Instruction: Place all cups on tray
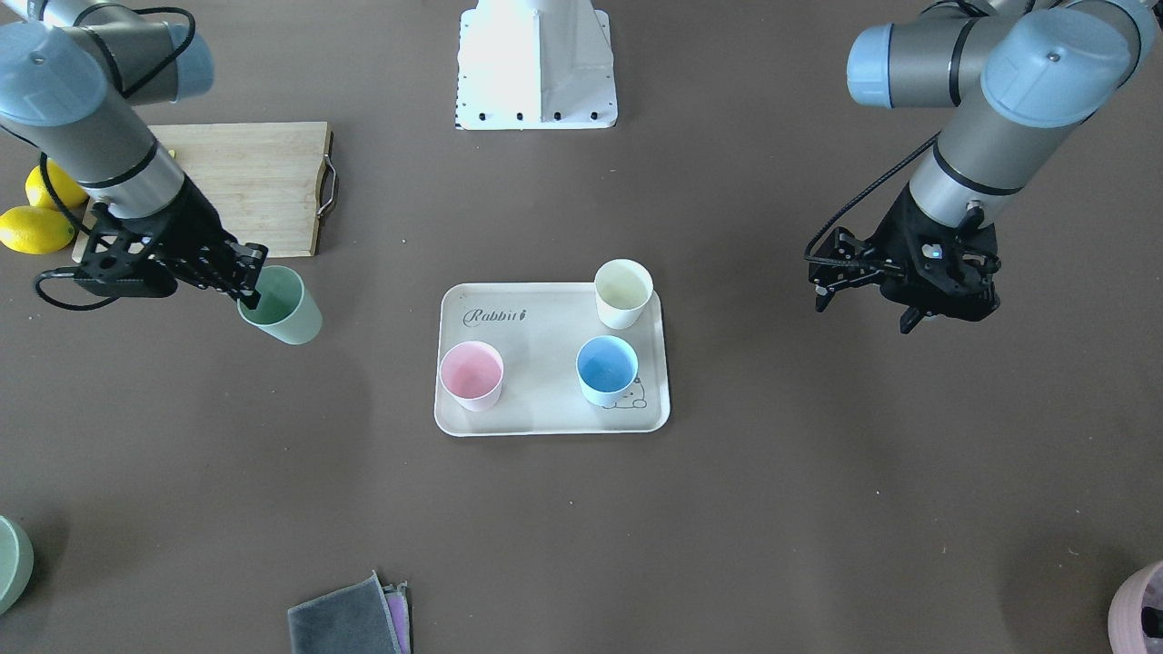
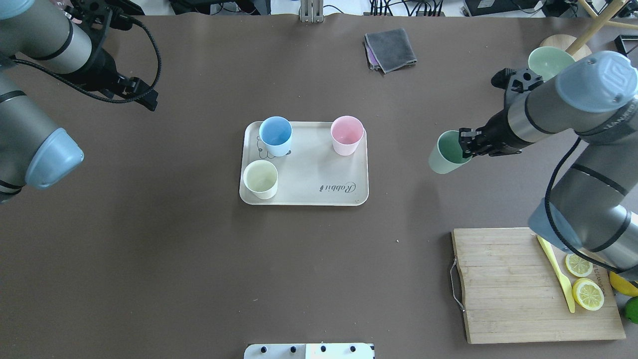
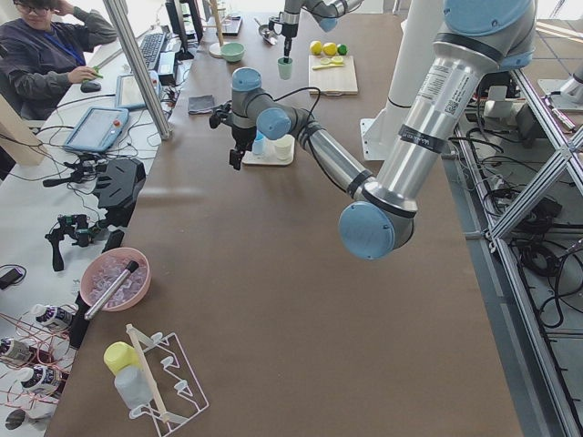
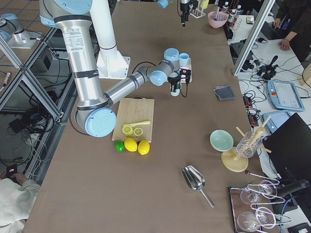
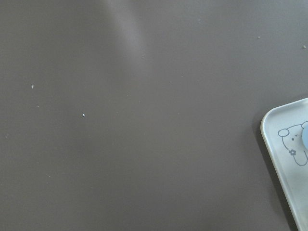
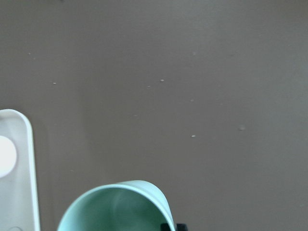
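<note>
Front view: brown table point(image 1: 581, 527), tray point(image 1: 545, 345) at centre carrying cream cup point(image 1: 623, 292), pink cup point(image 1: 472, 375), blue cup point(image 1: 607, 370). At left we see right gripper point(image 1: 254, 283) pinching mint green cup point(image 1: 283, 311) by the rim. At right, left gripper point(image 1: 868, 304) spread, empty. Overhead: mint green cup right of tray, off it.

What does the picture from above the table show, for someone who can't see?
The robot's right gripper holds a tilted mint green tumbler cup by its rim, right of a beige rectangular tray. On the tray stand a light blue cup, a pastel pink cup and a cream-white cup.
</note>
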